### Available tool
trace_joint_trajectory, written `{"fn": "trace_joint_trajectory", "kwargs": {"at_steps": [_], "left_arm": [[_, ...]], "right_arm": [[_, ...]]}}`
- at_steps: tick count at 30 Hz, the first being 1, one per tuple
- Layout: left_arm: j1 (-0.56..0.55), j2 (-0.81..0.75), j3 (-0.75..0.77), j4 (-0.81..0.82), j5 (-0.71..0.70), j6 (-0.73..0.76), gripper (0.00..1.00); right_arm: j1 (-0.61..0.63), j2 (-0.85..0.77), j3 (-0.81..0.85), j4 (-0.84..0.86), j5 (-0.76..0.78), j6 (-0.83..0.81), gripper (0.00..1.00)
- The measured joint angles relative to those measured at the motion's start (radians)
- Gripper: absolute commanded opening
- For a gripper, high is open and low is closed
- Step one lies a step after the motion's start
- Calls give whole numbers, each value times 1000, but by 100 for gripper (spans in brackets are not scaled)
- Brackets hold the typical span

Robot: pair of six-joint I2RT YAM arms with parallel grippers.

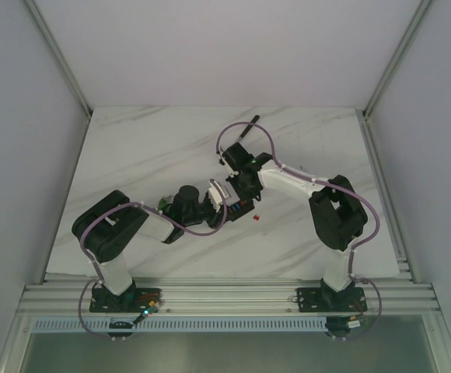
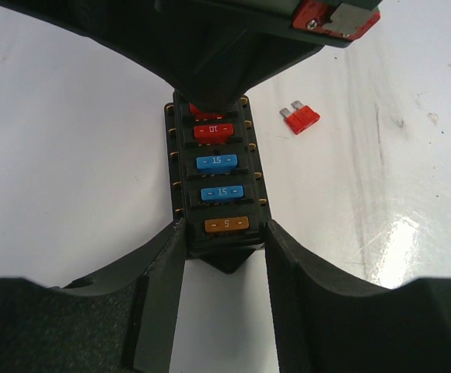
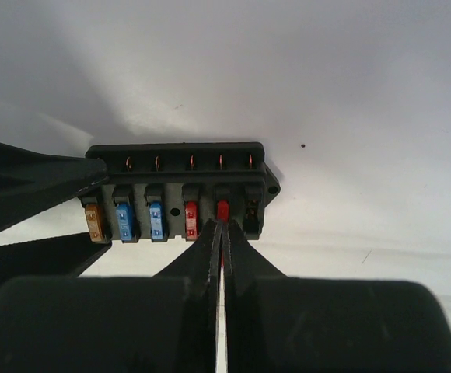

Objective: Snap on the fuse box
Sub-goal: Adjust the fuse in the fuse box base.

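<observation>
Left gripper (image 2: 225,260) is clamping the black fuse box (image 2: 219,177), with orange, blue and red inserts showing; right gripper (image 3: 222,237) is pinching a red fuse (image 3: 222,208).

A white desk (image 1: 132,155), veined grey, fills mid-frame. Plain pale walls (image 1: 15,155) close it in at left, right and top; aluminium posts (image 1: 58,54) run to the upper corners, a ribbed rail (image 1: 225,297) crosses the bottom.

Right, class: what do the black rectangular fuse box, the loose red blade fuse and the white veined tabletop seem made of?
Black rectangular fuse box: likely matte moulded plastic, dull sheen; coppery metal contacts along its edges. Loose red blade fuse: glossy plastic with pale metal prongs. White veined tabletop: glossy, showing glare; marble or marble-print laminate, unclear which.
</observation>
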Motion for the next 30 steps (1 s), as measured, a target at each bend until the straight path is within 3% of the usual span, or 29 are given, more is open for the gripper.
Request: {"fn": "trace_joint_trajectory", "kwargs": {"at_steps": [27,30], "left_arm": [[0,0,3,-6,-1,2,54],[0,-3,3,-10,-2,4,58]], "right_arm": [[29,37,29,-25,45,-37,0],[29,4,2,2,45,-25,11]]}}
